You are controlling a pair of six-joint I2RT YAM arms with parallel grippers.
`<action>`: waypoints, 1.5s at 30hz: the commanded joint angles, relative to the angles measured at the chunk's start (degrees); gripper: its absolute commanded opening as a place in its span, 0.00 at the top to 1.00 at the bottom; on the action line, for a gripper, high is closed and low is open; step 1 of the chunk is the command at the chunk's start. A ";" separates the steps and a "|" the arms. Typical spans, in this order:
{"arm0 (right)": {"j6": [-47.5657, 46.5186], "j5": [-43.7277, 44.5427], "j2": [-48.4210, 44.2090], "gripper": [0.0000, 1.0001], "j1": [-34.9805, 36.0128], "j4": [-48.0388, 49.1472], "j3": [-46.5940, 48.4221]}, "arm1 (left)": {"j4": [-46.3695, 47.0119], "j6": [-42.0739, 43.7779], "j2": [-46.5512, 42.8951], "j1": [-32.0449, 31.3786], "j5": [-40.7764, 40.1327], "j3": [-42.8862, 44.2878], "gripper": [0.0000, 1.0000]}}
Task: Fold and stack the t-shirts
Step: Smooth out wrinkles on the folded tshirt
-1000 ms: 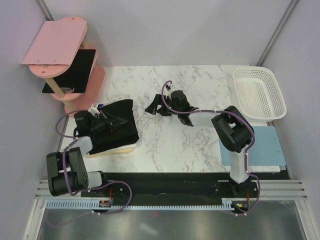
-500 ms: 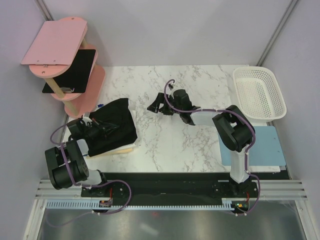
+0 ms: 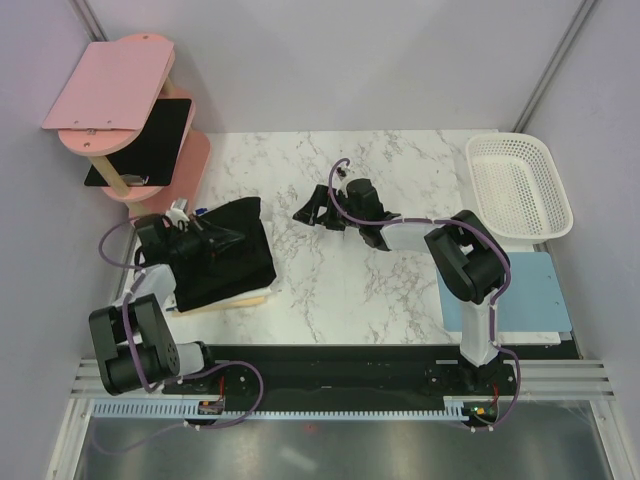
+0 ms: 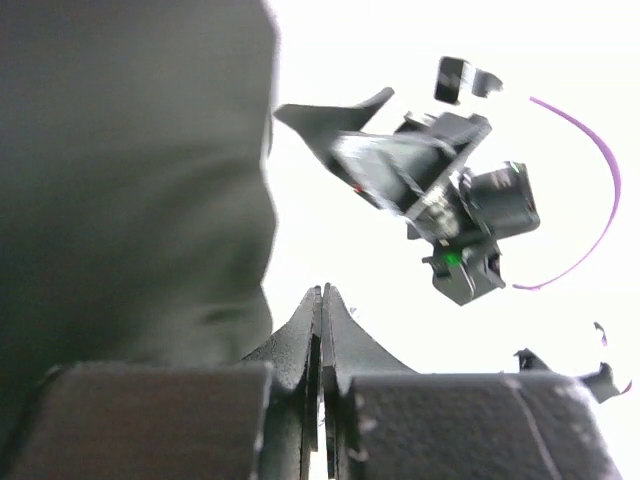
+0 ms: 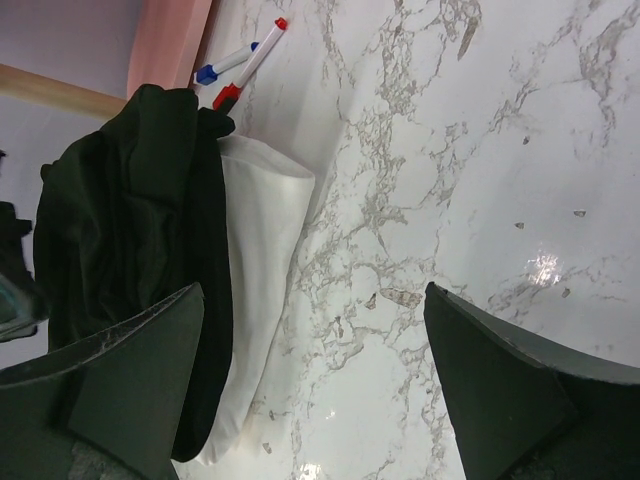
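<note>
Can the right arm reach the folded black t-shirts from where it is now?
Probably yes: only bare marble table lies between the open right gripper and the t-shirts, though the shut left gripper sits by the pile.

We count two claws, left claw (image 4: pixel 322 300) and right claw (image 5: pixel 312 300); one heap of black t-shirts (image 3: pixel 228 255); one white cloth (image 5: pixel 262 300); two markers (image 5: pixel 252 60); one basket (image 3: pixel 520 190); one pink shelf (image 3: pixel 110 80); one black board (image 3: pixel 145 140); one blue mat (image 3: pixel 530 290).
</note>
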 commanded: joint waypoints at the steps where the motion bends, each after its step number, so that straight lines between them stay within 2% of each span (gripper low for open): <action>1: 0.81 -0.68 0.53 0.02 0.00 3.09 -0.16 | -3.21 2.98 -4.60 -4.89 -1.51 5.53 0.98; 6: 0.81 -0.59 0.71 0.02 -0.09 2.92 -0.42 | -3.12 2.54 -2.85 -11.12 -4.76 6.85 0.98; 15: 1.34 0.20 0.71 0.02 -1.06 1.78 -0.60 | 1.97 1.75 5.50 -21.50 -8.28 2.81 0.98; 25: 2.22 -0.41 1.50 0.02 -2.37 2.21 -1.22 | 2.16 1.57 5.33 -24.41 -11.18 -5.88 0.98; 32: 3.10 -0.94 2.12 0.02 -2.38 3.01 -1.57 | 0.22 3.15 5.51 -24.58 -10.93 -5.54 0.98; 37: 1.96 -0.42 0.98 0.02 -2.46 2.83 -2.62 | -1.79 4.12 0.87 -25.11 -7.85 2.18 0.98; 40: -0.23 0.81 -0.61 0.02 -2.81 0.99 -3.32 | -8.98 7.71 -2.74 -25.99 -10.73 9.82 0.98; 41: -1.11 1.34 -1.74 0.02 -2.90 -0.76 -3.50 | -14.23 10.59 -3.19 -26.86 -14.05 12.02 0.98; 43: -3.13 2.74 -4.02 0.02 -3.52 -2.96 -3.94 | -20.32 14.03 -3.37 -28.01 -18.72 19.31 0.91; 44: -5.14 4.23 -4.82 0.02 -3.78 -5.49 -4.20 | -25.83 17.10 -2.50 -29.49 -24.83 21.77 0.89; 45: -6.21 5.03 -5.61 0.02 -4.57 -6.65 -4.46 | -28.32 18.52 -1.79 -30.38 -28.20 26.41 0.81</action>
